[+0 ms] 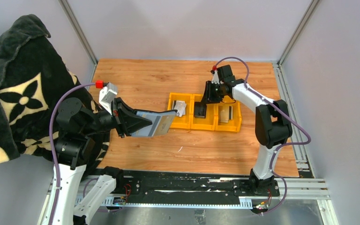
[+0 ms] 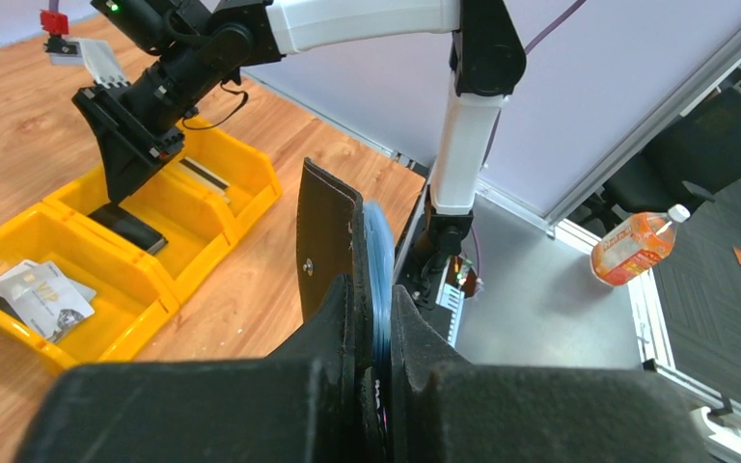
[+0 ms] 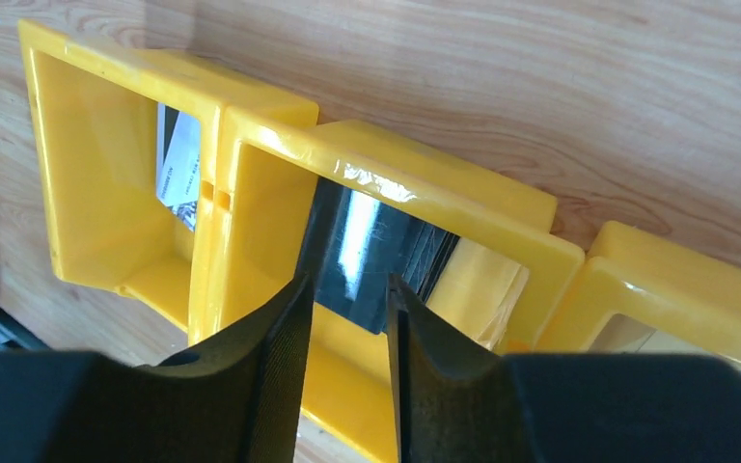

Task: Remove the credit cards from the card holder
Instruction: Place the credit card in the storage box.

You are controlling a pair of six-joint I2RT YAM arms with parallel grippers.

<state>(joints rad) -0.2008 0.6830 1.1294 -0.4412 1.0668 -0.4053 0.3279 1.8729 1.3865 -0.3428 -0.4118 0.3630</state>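
From above, we see the left hand [image 1: 147,124] clamped on the card holder [image 1: 164,121]. It holds it in the air just left of the row of yellow bins [image 1: 204,123], off the desk [image 1: 140,79]. The right hand [image 1: 204,102] hangs over the middle bin. Some cards [image 1: 180,108] lie in the left bin and another card [image 1: 226,114] lies in the right bin.

In the left wrist view, the holder [image 2: 326,241] stands on edge between the fingers [image 2: 347,318]. A bluish edge [image 2: 378,260] shows along one side of it. We cannot tell whether that is a card or a pocket.

In the right wrist view, the fingers [image 3: 280,328] are a little apart with nothing between them. A dark glossy flat piece [image 3: 376,241] lies in the middle bin just below.

We judge the main risk to be the pull. The holder is pinched near one end only, so a sideways tug by the right hand could twist it or drag it out of the clamp. A card coming free left of the bins could also fall on the desk, where a thin flat card is hard to pick up.
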